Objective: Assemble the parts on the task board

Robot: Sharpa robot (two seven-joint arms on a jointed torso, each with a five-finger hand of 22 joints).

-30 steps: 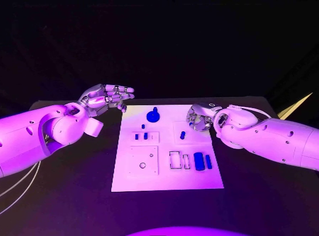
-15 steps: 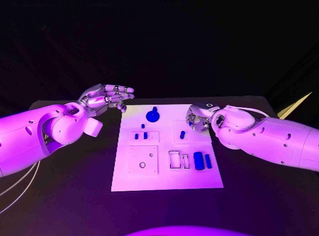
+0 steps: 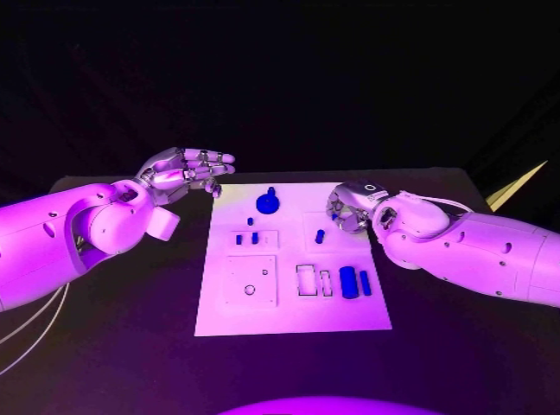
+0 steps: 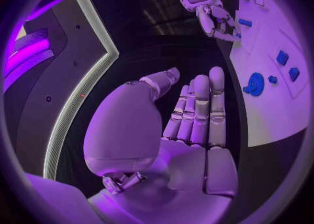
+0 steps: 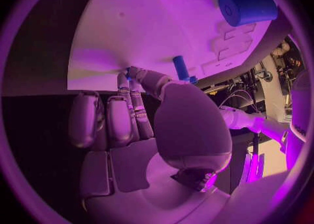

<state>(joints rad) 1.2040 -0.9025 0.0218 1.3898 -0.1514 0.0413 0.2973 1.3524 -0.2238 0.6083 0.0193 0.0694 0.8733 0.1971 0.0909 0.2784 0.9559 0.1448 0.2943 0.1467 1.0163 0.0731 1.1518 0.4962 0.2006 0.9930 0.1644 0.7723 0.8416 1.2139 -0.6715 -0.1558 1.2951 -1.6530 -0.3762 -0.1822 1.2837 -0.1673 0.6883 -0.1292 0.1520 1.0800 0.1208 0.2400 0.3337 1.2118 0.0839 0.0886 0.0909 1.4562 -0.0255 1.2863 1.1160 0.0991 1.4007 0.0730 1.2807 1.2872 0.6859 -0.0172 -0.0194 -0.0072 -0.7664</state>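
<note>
Fingers (image 5: 134, 75) of the right hand (image 3: 351, 210) curl down at the task board's (image 3: 293, 316) right edge, fingertips on the white, grasping nothing I can make out. Just beside them stands a small blue peg (image 3: 320, 236), long axis upright. Left hand (image 3: 187, 171) hovers off the board's far-left corner, fingers straight and released, over the worktop (image 3: 130, 346).

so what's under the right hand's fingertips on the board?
White board surface at its right edge; the right hand reaches down onto it. A small blue peg stands just beside the fingers. Whether anything is pinched at the tips can't be told, the fingers cover that spot.
</note>
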